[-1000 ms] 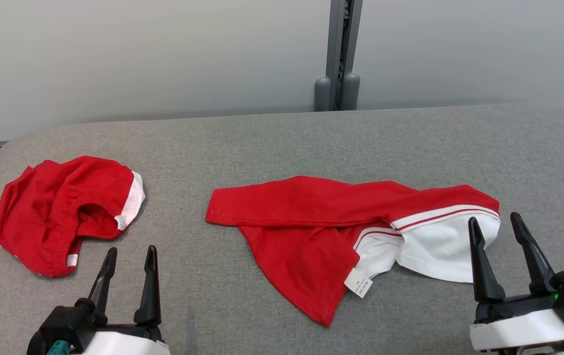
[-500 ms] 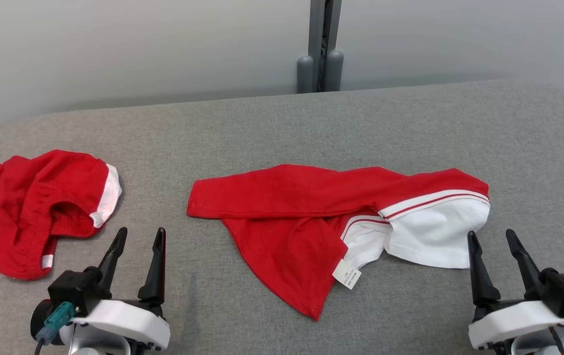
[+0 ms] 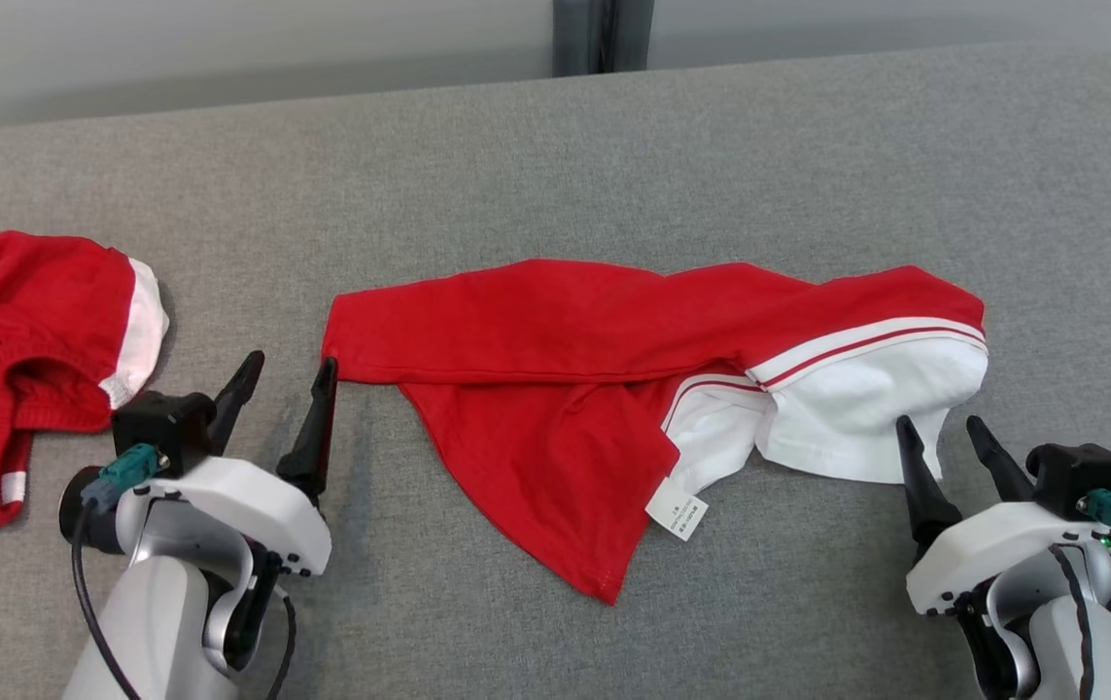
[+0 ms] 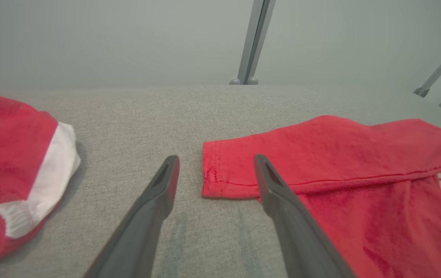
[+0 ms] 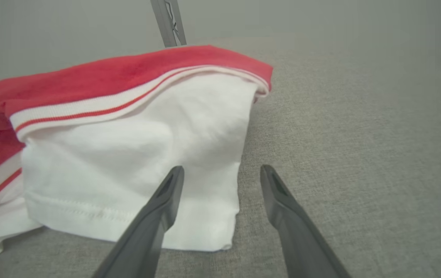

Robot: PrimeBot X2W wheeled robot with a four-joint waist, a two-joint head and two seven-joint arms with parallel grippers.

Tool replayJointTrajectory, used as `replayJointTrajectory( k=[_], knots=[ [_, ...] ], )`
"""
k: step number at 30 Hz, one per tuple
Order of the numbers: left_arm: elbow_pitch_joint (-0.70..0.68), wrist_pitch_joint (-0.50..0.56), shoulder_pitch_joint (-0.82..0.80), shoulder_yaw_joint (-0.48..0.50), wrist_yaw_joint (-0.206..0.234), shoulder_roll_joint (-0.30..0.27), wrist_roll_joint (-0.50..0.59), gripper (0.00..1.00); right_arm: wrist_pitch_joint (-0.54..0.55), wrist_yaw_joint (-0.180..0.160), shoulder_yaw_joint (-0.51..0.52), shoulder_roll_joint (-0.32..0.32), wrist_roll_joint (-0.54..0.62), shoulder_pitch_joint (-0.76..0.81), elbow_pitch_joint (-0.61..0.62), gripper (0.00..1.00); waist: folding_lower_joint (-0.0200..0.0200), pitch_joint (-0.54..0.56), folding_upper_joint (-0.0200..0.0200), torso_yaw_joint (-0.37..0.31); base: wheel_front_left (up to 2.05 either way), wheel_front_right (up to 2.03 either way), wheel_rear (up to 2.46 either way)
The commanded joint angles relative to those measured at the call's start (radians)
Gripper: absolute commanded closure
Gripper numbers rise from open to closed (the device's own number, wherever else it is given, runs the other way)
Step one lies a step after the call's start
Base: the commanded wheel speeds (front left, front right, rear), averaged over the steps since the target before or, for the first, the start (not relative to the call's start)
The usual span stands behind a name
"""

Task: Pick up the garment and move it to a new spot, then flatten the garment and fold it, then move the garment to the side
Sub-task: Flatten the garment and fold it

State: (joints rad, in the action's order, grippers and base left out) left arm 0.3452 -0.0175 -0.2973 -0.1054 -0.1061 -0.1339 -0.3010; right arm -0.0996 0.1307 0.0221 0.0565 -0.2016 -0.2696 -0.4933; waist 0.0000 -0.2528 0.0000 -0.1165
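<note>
I take this for a lab or test bay: a grey fabric-covered worktop (image 3: 808, 146) with rounded corners, plain pale wall panels (image 4: 89, 38) behind its far edge, and a bare grey metal post (image 4: 253, 42) between them.

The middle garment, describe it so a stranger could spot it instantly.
On the grey table, look to the centre, where a long red garment lies spread sideways. Unlike the bunched red piece at the left edge, its right end is a white panel edged with a red stripe, and a small white label hangs from its near side.
</note>
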Motion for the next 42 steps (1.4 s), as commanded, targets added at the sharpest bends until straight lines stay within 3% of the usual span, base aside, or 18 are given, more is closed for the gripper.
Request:
replayJointTrajectory(
  k=[1,8,21,22,23,24,25,35,42],
  knots=[
    [0.020,0.007,-0.031,-0.005,-0.008,-0.009,-0.001,0.00,0.009,0.000,0.004,0.002,-0.008,-0.019,-0.011,0.00,0.0000,-0.030,0.0000,-0.001,0.00,0.00,0.00],
    [0.155,0.045,-0.149,-0.054,-0.015,-0.034,0.010,0.00,0.073,0.000,0.018,-0.003,-0.033,-0.074,-0.091,0.00,0.0000,-0.076,0.0000,-0.001,0.00,0.00,0.00],
    [0.334,0.082,-0.246,-0.116,-0.024,-0.013,-0.046,0.00,0.107,0.001,-0.037,-0.011,-0.092,-0.079,-0.126,0.00,0.0000,-0.085,0.0000,-0.011,0.00,0.00,0.00],
    [0.341,0.084,-0.249,-0.122,-0.025,-0.013,-0.052,0.06,0.105,0.001,-0.045,-0.012,-0.094,-0.077,-0.123,0.06,0.0000,-0.084,0.0000,-0.013,0.00,0.00,0.00],
    [0.346,0.083,-0.251,-0.127,-0.025,-0.015,-0.055,0.49,0.098,0.001,-0.054,-0.013,-0.099,-0.075,-0.120,0.53,0.0000,-0.083,0.0000,-0.014,0.00,0.00,0.00],
    [0.350,0.081,-0.252,-0.130,-0.025,-0.016,-0.059,0.84,0.093,0.002,-0.061,-0.013,-0.103,-0.075,-0.118,0.72,0.0000,-0.082,0.0000,-0.015,0.00,0.00,0.00],
    [0.354,0.078,-0.253,-0.133,-0.025,-0.018,-0.061,1.00,0.090,0.002,-0.066,-0.013,-0.107,-0.074,-0.118,0.98,0.0000,-0.080,0.0000,-0.016,0.00,0.00,0.00],
    [0.282,0.022,-0.213,-0.152,-0.024,-0.038,-0.077,1.00,0.000,0.001,-0.099,0.020,-0.137,-0.070,-0.069,1.00,0.0000,-0.022,0.0000,-0.006,0.00,0.00,0.00],
    [0.137,0.003,-0.131,-0.131,-0.005,-0.056,-0.101,1.00,-0.055,0.001,-0.107,0.050,-0.165,-0.027,0.014,1.00,0.0000,0.050,0.0000,0.002,0.00,0.00,0.00]
  ],
)
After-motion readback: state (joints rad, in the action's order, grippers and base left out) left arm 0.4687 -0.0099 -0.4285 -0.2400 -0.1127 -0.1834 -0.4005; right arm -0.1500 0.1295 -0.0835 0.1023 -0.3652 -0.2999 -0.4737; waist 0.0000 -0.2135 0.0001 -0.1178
